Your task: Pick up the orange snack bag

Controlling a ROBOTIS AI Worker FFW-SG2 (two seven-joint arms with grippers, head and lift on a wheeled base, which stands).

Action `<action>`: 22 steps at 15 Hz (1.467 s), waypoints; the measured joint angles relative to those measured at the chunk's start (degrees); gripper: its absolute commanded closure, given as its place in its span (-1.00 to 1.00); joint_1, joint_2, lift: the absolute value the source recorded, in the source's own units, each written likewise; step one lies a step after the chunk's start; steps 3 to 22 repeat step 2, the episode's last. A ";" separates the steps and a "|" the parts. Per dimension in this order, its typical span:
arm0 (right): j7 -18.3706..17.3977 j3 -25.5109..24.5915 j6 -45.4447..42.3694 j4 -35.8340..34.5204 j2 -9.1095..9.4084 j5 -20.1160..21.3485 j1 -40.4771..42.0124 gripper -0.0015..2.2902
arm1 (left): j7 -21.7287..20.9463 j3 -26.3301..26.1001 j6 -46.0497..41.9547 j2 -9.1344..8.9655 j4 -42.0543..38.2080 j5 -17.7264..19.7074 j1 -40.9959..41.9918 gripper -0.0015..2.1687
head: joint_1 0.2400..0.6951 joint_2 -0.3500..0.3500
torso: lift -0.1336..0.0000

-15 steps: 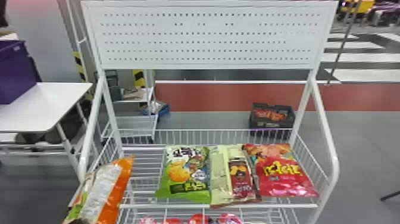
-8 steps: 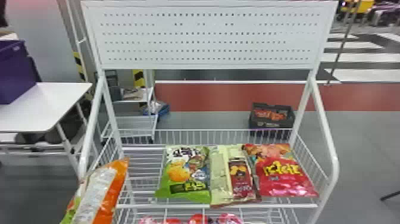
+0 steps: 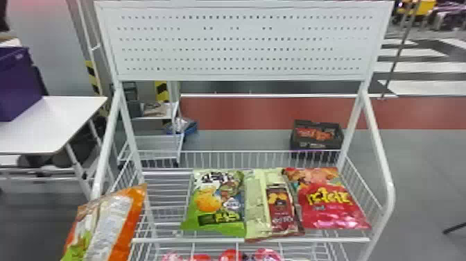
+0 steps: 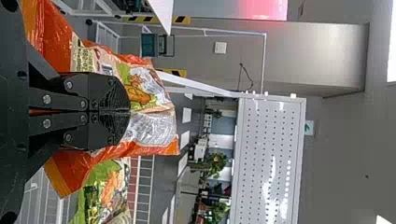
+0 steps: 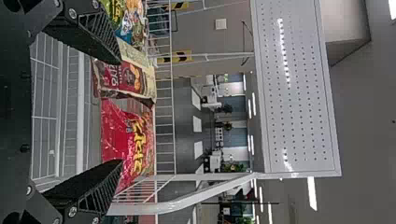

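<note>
Rack: the white wire rack [image 3: 163, 239] stands before me, its perforated panel [image 3: 235, 41] above the upper basket.
White table: off to the left [image 3: 52, 121], with a purple box [image 3: 17, 83] on it.
Orange bag: in my left gripper [image 4: 130, 111], at the rack's front left corner; the bag [image 3: 114, 222] leans, its top toward the right. Whether it brushes the frame I cannot tell.
Red bag: at the right end of the basket [image 3: 326, 204].
Green bag: left of the other bags in the basket [image 3: 215, 201], with bare wire to its left.
Beige bag: between the green and red ones [image 3: 267, 204].
Step in hand: I judge the pick-up nearly done, with the grasp made and the bag apparently off the shelf.
Next move: keep the pinch firm and lift or draw back slowly, away from the left post; a snag there could twist the bag or work it loose.
Left arm: low at the rack's left side, gripper pointing forward, one jaw to each side of the bag's folded film.
Left jaws: closed tight on the bag, film bulging beyond the tips.
Right arm: before the right part of the basket, its gripper [image 5: 121, 111] facing the red and beige bags.
Right jaws: wide apart, nothing between them.
</note>
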 measured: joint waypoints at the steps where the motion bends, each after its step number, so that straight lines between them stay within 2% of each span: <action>1: 0.00 0.00 0.00 -0.04 -0.02 0.00 0.01 -0.87 | -0.01 0.01 -0.21 -0.01 0.11 0.00 0.02 0.31 | 0.14 0.00 | 1.00; 22: 0.00 0.00 0.00 -0.07 -0.05 0.00 0.05 -0.87 | -0.01 0.01 -0.33 -0.02 0.16 0.00 0.04 0.31 | 0.14 0.00 | 1.00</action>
